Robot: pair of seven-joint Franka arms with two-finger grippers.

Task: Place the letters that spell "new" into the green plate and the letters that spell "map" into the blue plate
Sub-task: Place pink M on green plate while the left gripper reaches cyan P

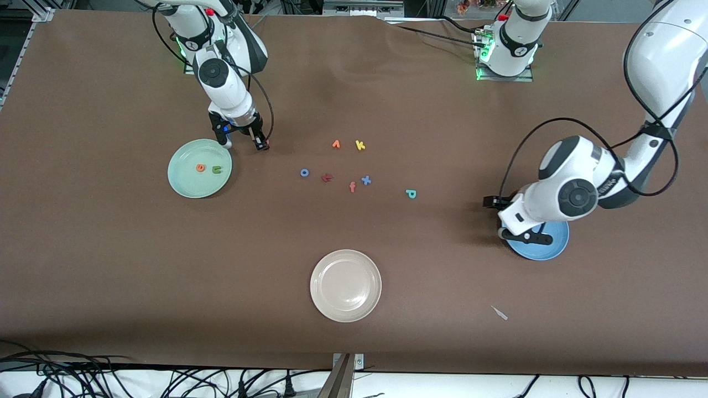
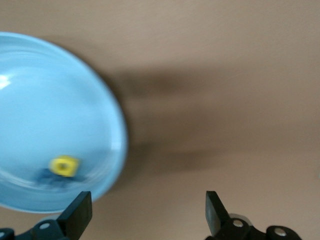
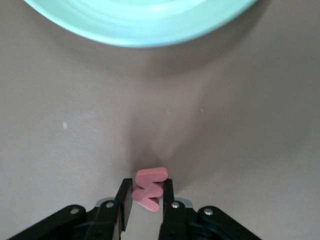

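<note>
My right gripper (image 1: 261,146) is low at the table beside the green plate (image 1: 182,182), shut on the pink-red "w" (image 3: 150,187). The plate's rim (image 3: 140,30) shows in the right wrist view. In the plate lie the orange "e" (image 1: 200,167) and the green "n" (image 1: 216,169). My left gripper (image 2: 147,215) hangs open and empty over the edge of the blue plate (image 1: 553,249), which holds the yellow "a" (image 2: 64,166) on the blue "m" (image 2: 49,177). The teal "p" (image 1: 410,193) lies on the table between the plates.
Mid-table lie an orange pointed letter (image 1: 336,144), a yellow "k" (image 1: 360,145), a blue "o" (image 1: 304,172), a dark red letter (image 1: 327,177), an orange "f" (image 1: 352,187) and a blue "x" (image 1: 365,180). A cream plate (image 1: 345,284) sits nearer the camera.
</note>
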